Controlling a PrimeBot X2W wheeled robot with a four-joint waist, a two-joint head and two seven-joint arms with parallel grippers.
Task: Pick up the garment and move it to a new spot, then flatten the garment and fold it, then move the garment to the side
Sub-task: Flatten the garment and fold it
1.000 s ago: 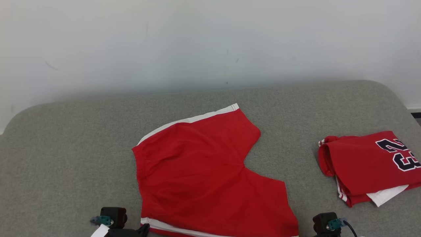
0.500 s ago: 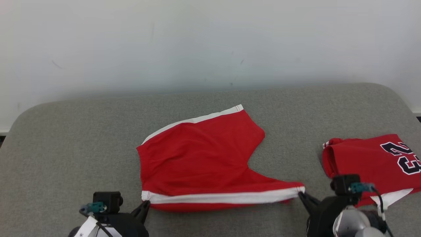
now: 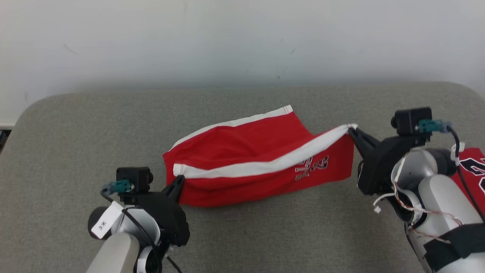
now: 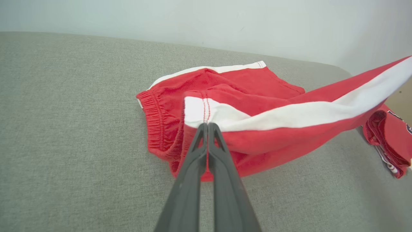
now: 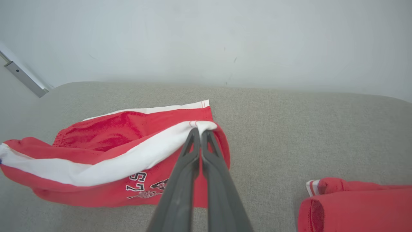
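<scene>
I have both pincers clenched on the same white side stripe of the red shorts. The left pincer pinches its waistband end and the right pincer pinches its hem end. The held edge hangs slack between them above the grey tabletop, while the rest of the shorts lies on the cloth below, near the middle. The stripe's long axis runs across me from left to right, but slanted: my right end sits farther from me than my left. The other side stripe lies flat just beyond the held one, on the wall side, and that is the line I judge the fold must meet. The next move therefore goes away from me, and the left arm has more ground to cover to square the edges. Beyond the shorts there is bare tabletop before the wall, and plenty more to my left. On the right, a folded red jersey sits close under my right arm, so I would not swing that way.
</scene>
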